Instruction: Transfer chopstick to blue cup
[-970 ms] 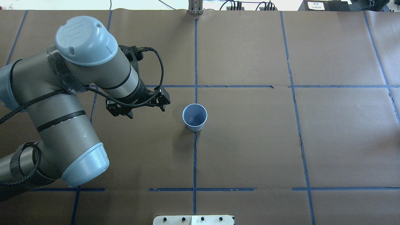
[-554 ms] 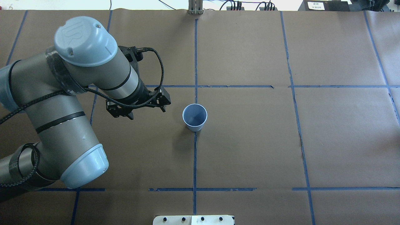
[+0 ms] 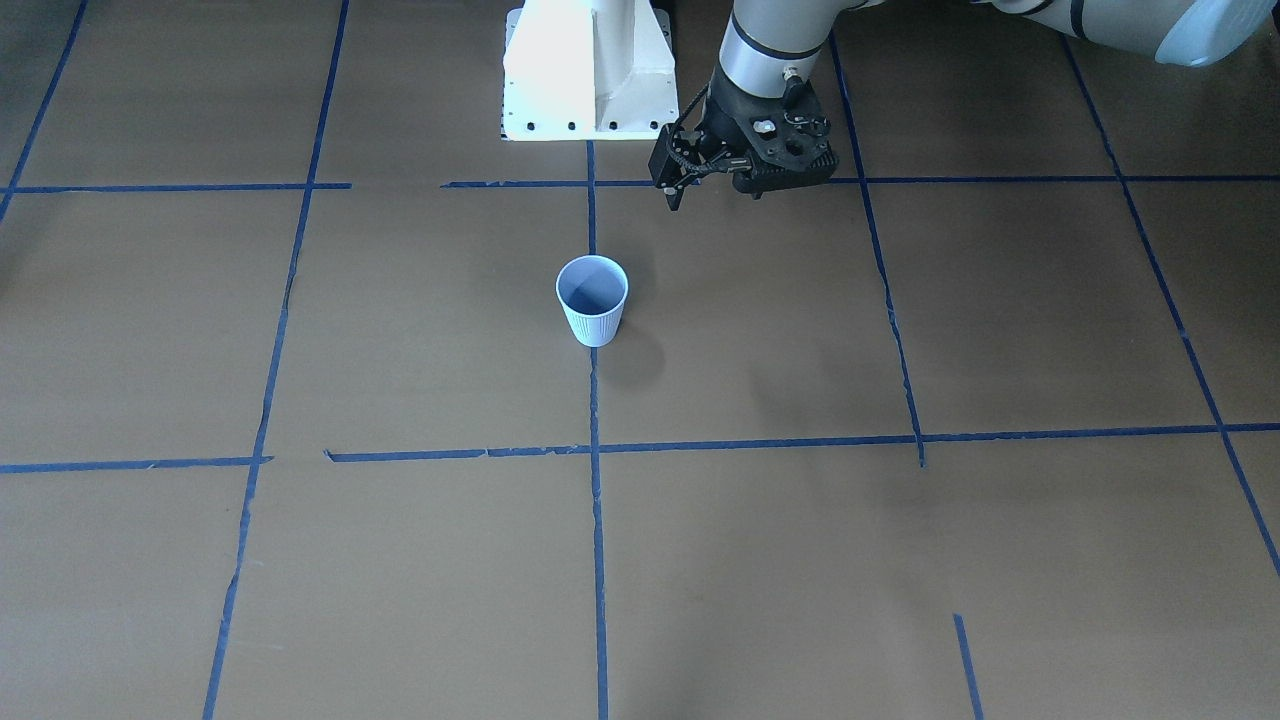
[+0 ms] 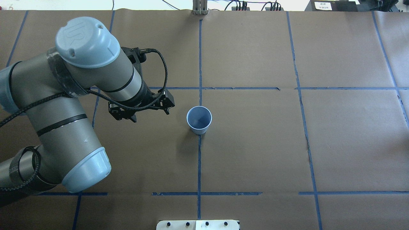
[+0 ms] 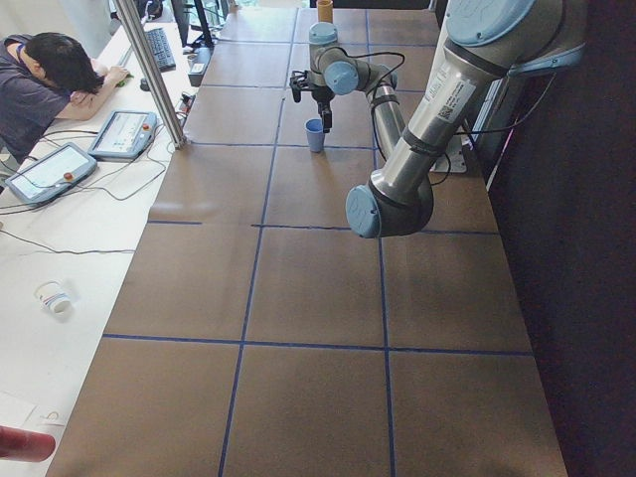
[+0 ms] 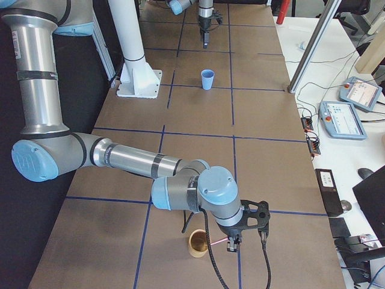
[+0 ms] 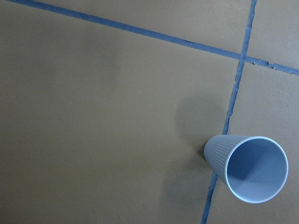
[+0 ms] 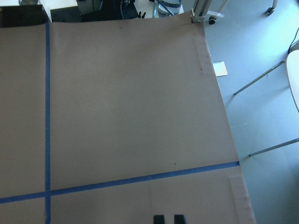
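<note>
The blue cup [image 4: 199,119] stands upright and empty on the centre tape line, also seen in the front view [image 3: 592,300] and the left wrist view [image 7: 247,168]. My left gripper [image 4: 148,114] hovers to the cup's left, apart from it, its jaws spread and holding nothing. At the table's right end my right gripper [image 6: 231,245] hangs beside a tan cup [image 6: 197,242]. The pink chopstick [image 6: 218,242] runs level from its fingertips toward that cup. In the right wrist view the fingertips [image 8: 159,218] sit close together; the chopstick is hidden there.
The brown paper table carries a grid of blue tape lines. The white robot base [image 3: 590,70] stands at the near edge. A person [image 5: 50,79] leans on a side desk that holds tablets [image 6: 355,117]. The table's right edge [image 8: 219,107] drops to the floor.
My left gripper has stayed in place. The blue cup has not moved.
</note>
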`<state>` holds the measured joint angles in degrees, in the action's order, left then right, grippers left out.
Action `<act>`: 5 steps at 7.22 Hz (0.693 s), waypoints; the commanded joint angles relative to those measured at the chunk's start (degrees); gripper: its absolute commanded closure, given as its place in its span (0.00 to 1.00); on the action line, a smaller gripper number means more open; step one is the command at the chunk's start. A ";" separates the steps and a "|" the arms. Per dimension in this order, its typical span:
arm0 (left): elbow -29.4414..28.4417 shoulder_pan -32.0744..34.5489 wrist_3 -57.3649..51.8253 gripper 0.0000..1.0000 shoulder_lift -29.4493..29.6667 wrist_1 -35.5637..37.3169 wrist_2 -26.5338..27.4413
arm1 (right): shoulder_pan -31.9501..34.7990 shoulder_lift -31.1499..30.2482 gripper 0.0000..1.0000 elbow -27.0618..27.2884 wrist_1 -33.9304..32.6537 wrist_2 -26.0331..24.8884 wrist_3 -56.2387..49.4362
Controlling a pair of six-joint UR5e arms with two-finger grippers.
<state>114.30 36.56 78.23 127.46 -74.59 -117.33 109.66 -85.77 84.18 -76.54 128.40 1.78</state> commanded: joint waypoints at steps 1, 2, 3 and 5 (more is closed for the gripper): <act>-0.04 0.00 -0.09 0.00 0.07 -0.03 0.00 | 3.89 -3.33 0.97 11.12 -5.43 -0.17 -0.55; -0.04 0.00 -0.09 0.00 -0.10 -0.03 0.00 | 4.68 -4.40 0.97 14.40 -5.90 -0.26 -0.64; 0.04 0.09 -0.18 0.00 -0.11 -0.03 0.00 | 5.21 -3.63 0.97 17.39 -9.03 -0.17 -0.64; 1.97 1.57 -0.70 0.00 -0.45 0.49 -0.09 | 3.99 5.46 0.98 21.72 -25.32 -0.08 -0.29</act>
<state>115.11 37.07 77.92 127.26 -74.45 -117.36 114.20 -85.84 103.53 -92.30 128.25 1.27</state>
